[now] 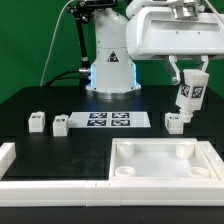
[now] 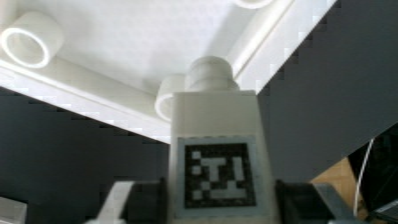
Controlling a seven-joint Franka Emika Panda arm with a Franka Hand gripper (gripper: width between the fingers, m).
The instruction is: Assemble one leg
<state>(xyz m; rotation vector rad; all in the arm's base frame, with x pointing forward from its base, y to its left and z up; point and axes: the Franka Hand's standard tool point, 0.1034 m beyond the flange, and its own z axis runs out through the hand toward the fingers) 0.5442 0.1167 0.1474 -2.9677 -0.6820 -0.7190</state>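
Note:
My gripper (image 1: pixel 188 83) is shut on a leg (image 1: pixel 189 97), a small white post with a black-and-white tag, held tilted in the air above the table at the exterior view's right. In the wrist view the held leg (image 2: pixel 215 135) fills the middle between my fingers (image 2: pixel 128 203), its round peg pointing toward the white tray-like piece (image 2: pixel 125 75) with a round corner socket (image 2: pixel 31 45). That tray-like piece (image 1: pixel 163 170) lies at the front right. Three more legs lie on the table: one (image 1: pixel 174 122) just under the held leg, two at the left (image 1: pixel 37 123) (image 1: pixel 61 125).
The marker board (image 1: pixel 108 121) lies flat in the middle of the black table. The robot base (image 1: pixel 110 60) stands behind it. A white rail (image 1: pixel 40 185) runs along the front left edge.

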